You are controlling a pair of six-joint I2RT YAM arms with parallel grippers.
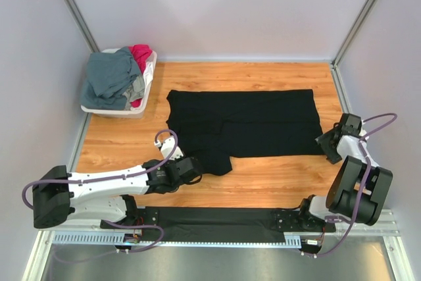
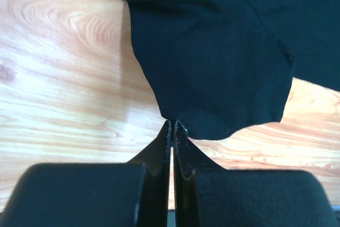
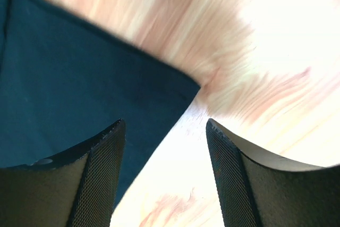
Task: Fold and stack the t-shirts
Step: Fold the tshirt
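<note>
The black t-shirt (image 1: 243,123) lies partly folded across the middle of the wooden table. One sleeve (image 1: 214,157) sticks out toward the near left. My left gripper (image 1: 196,169) is shut, its tips pinching the edge of that sleeve (image 2: 212,67), low over the table; the cloth draws to a point at the left gripper's tips (image 2: 172,124). My right gripper (image 1: 329,144) is open and empty at the shirt's near right corner (image 3: 180,86). Its left finger (image 3: 101,158) is over the cloth and its right finger (image 3: 228,168) is over bare wood. A slate grey-blue shirt (image 1: 112,76) and a magenta-red shirt (image 1: 141,54) lie heaped in the basket.
A white plastic basket (image 1: 118,111) stands at the far left corner of the table. Grey walls and metal posts close in the back and sides. A black strip (image 1: 210,216) runs along the near edge between the arm bases.
</note>
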